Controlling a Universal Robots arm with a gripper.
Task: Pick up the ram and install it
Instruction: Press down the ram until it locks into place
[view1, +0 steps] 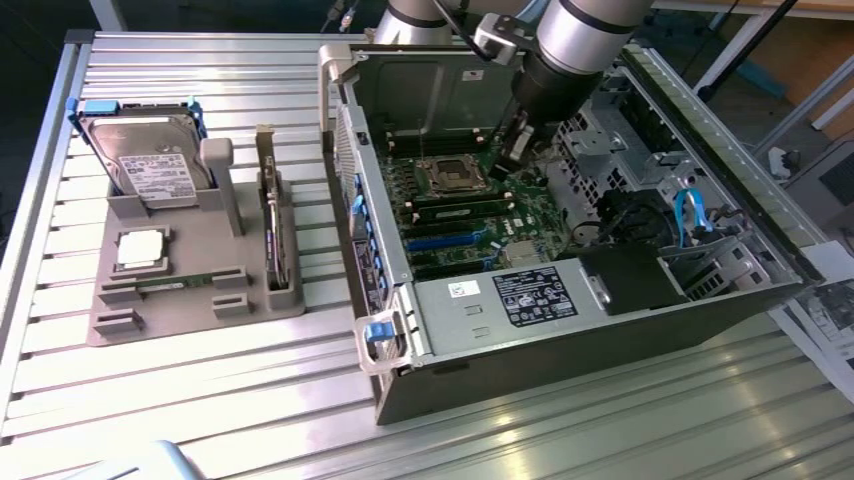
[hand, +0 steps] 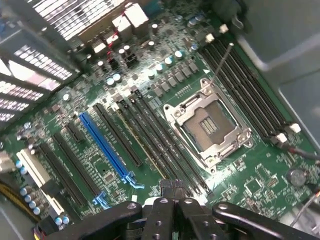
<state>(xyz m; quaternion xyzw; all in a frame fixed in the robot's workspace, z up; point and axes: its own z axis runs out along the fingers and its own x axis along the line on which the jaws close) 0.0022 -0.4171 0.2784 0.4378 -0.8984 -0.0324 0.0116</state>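
Gripper (view1: 513, 158) (hand: 172, 190) is inside the open case (view1: 587, 300), low over the motherboard (hand: 90, 165). Fingers (hand: 165, 192) are pressed together, holding nothing. Ram (view1: 461, 206) (hand: 142, 142) stands edge-on in a slot beside the socket (hand: 207, 125), with the fingertips just over its end; contact cannot be told.

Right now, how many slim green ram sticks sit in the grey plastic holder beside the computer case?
1. The slim green ram stick lies flat in the grey plastic holder, just nearer the camera than the square silver processor chip. Others could be hidden.
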